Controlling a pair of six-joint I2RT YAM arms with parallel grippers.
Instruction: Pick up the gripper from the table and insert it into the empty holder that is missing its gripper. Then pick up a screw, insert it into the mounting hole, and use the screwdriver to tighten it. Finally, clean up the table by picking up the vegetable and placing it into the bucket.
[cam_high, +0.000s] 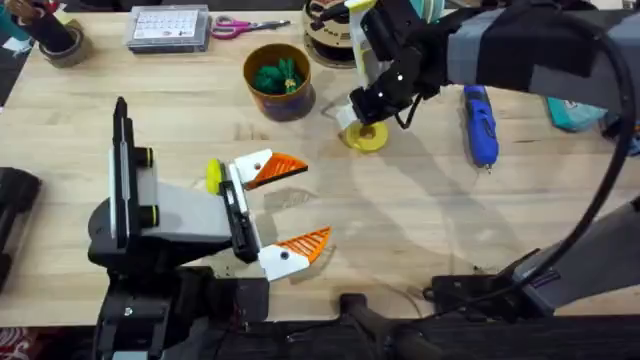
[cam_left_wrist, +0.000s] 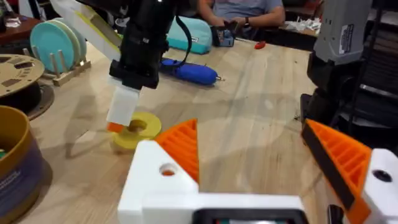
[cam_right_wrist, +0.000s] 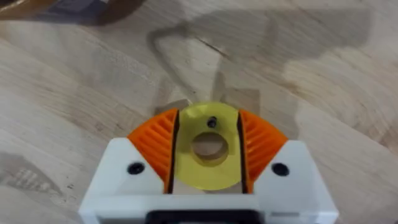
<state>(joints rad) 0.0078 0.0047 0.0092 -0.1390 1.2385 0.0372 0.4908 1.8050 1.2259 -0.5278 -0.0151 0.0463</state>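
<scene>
My right gripper (cam_high: 366, 122) reaches to the table's back middle and is shut on a yellow ring-shaped disc (cam_right_wrist: 208, 155), held between its orange ribbed pads (cam_right_wrist: 155, 140). A small dark screw (cam_right_wrist: 211, 122) sits on the disc. My left gripper (cam_high: 300, 203) stands open at the table's centre with nothing in it. Both of its white finger holders (cam_left_wrist: 155, 186) carry orange ribbed grippers (cam_left_wrist: 183, 146). The blue screwdriver (cam_high: 480, 125) lies to the right of the disc. The green vegetable (cam_high: 278, 74) lies inside the yellow-rimmed, purple bucket (cam_high: 290, 104), left of the disc.
A brown filament spool (cam_high: 328, 38), pink scissors (cam_high: 245, 25) and a clear case (cam_high: 168, 28) line the back edge. A tape roll (cam_high: 60, 42) sits at the back left. Teal discs (cam_left_wrist: 56, 40) stand in a wooden rack.
</scene>
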